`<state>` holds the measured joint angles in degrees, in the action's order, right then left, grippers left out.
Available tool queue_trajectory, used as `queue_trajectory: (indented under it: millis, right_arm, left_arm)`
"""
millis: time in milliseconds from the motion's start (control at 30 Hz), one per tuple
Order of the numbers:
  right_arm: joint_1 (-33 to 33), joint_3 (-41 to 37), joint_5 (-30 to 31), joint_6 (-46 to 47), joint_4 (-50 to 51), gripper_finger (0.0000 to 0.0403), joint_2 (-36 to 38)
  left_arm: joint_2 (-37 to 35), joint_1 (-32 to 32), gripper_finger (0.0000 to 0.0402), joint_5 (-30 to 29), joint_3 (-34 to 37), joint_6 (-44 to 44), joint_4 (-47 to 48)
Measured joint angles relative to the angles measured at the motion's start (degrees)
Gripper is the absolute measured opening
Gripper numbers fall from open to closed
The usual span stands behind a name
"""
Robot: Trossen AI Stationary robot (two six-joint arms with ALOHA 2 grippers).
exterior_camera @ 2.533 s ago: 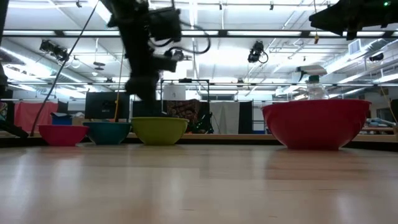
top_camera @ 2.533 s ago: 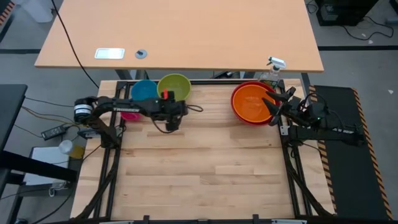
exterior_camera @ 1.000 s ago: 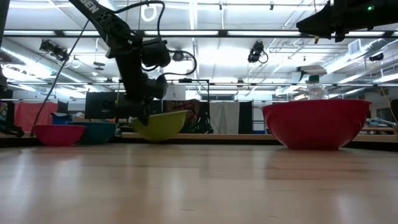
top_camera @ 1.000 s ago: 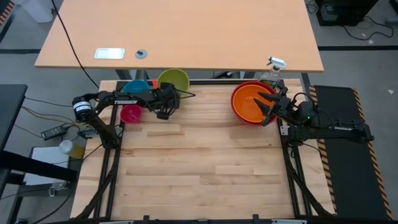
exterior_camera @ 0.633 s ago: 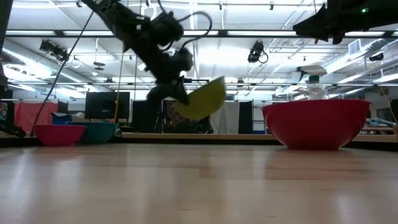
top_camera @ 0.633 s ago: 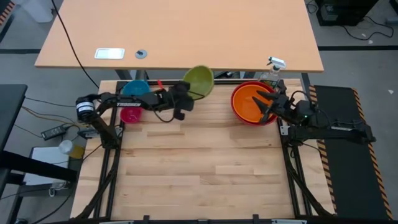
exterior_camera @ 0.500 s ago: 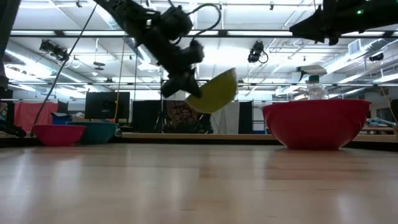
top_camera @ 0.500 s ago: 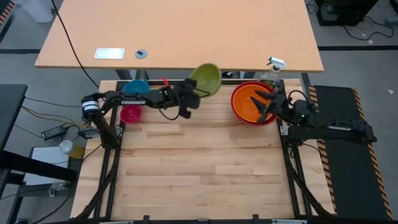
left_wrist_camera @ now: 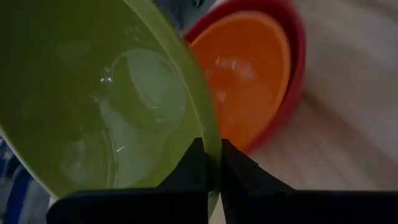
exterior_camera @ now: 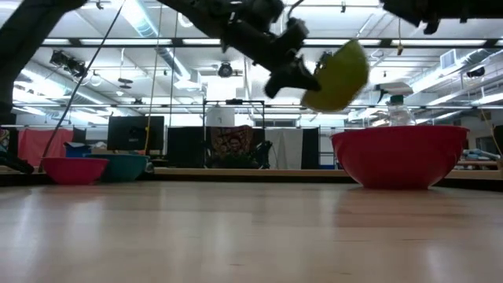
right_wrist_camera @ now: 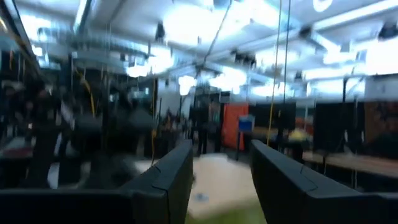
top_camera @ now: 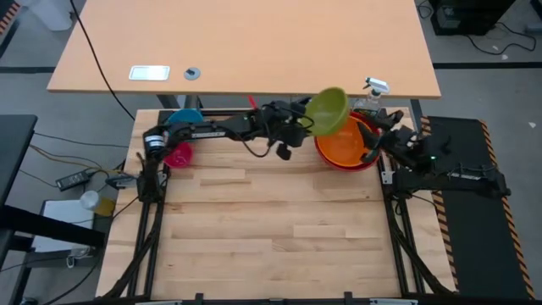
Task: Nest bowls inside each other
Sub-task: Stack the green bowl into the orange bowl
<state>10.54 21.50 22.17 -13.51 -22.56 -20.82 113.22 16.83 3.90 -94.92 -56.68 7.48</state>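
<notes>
Left hand (left_wrist_camera: 211,177) pinches glossy round green bowl's (left_wrist_camera: 99,93) rim.

a spray bottle (top_camera: 370,95) stands at the wooden table's (top_camera: 271,229) far edge.

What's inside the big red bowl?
The orange bowl sits inside the red bowl. The lifted green bowl covers part of the orange one from above.

no readable text, labels or signs
</notes>
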Motion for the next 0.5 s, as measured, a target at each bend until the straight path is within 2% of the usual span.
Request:
queue_trajectory:
  millis: [233,367,500]
  right_arm:
    - [-0.06,-5.06,-2.72,-3.42,-9.54,0.0165,4.87]
    - [-0.06,-5.68,-2.68,-4.24,-10.0,0.0165,7.33]
    - [-0.06,-5.68,-5.77,-4.15,-9.61,0.0165,9.1]
  left_arm:
    - [7.66,-1.14,0.0013,8.59,-10.41,1.82,-0.04]
    - [11.86,-1.55,0.0013,10.32,-15.79,2.91,0.51]
    - [16.5,-1.71,0.0013,12.35,-21.82,3.31,3.7]
